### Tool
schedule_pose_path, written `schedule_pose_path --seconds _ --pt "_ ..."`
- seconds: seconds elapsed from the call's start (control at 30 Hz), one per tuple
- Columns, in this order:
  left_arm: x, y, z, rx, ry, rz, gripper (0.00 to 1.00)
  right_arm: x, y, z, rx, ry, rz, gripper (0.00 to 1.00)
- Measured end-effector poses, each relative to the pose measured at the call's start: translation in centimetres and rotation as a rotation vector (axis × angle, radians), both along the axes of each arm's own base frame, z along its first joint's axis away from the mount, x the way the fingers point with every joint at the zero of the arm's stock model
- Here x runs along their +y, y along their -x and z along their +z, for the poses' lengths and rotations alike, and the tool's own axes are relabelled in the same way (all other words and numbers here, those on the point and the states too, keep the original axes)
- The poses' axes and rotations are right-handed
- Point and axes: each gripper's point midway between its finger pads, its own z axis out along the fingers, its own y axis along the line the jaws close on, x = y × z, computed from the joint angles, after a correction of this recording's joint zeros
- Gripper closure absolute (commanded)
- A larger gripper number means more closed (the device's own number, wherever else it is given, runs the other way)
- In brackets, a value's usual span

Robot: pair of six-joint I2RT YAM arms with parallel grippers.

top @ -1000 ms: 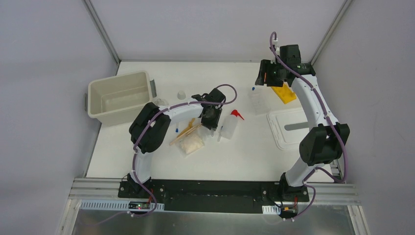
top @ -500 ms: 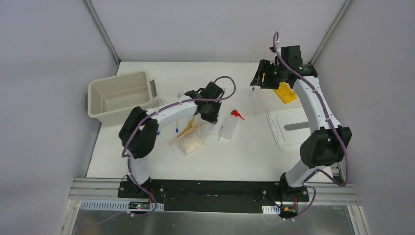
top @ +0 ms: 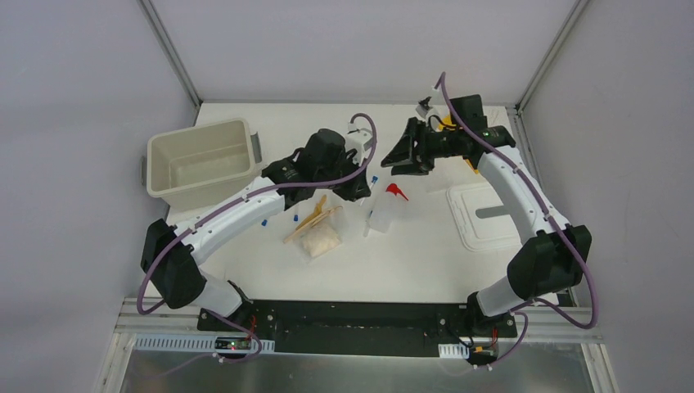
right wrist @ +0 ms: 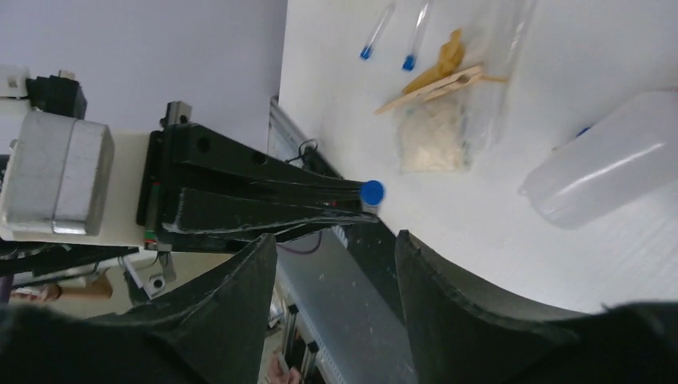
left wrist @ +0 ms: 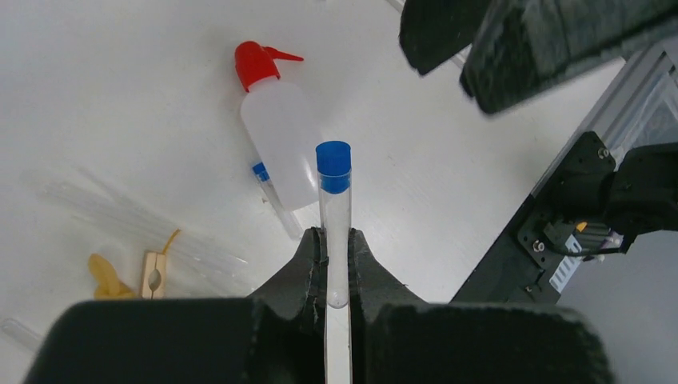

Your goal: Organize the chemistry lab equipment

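While left pincer [left wrist: 336, 242] pinches the rounded end of a likely light, slick, brittle blue-capped tube [left wrist: 335, 210], open empty right pincer [right wrist: 334, 238] opposite should grip gently just below cap [left wrist: 333, 156].

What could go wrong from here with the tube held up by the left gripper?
The left gripper pinches the tube only near its rounded bottom, so it may tilt or slip out. The open right gripper faces it closely; a misaligned approach could knock the tube down towards the squeeze bottle.
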Motion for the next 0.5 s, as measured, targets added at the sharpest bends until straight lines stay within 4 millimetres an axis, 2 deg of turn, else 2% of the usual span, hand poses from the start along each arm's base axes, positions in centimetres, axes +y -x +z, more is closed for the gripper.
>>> schedule_pose_path --seconds 0.1,0.2,0.5 --pt "-0.2 1.2 -1.1 0.002 -0.021 -0.048 1.00 2.1 2.2 -0.3 0.048 -0.029 0.078 0.42" --pt "-0.7 2.4 -1.3 -0.009 -0.028 -0.096 1.00 3.0 3.2 -0.4 0.061 -0.034 0.114 0.44" --pt "-0.8 2.9 0.6 -0.068 0.008 -0.121 1.00 2.6 4.1 -2.4 0.049 0.074 0.132 0.47"
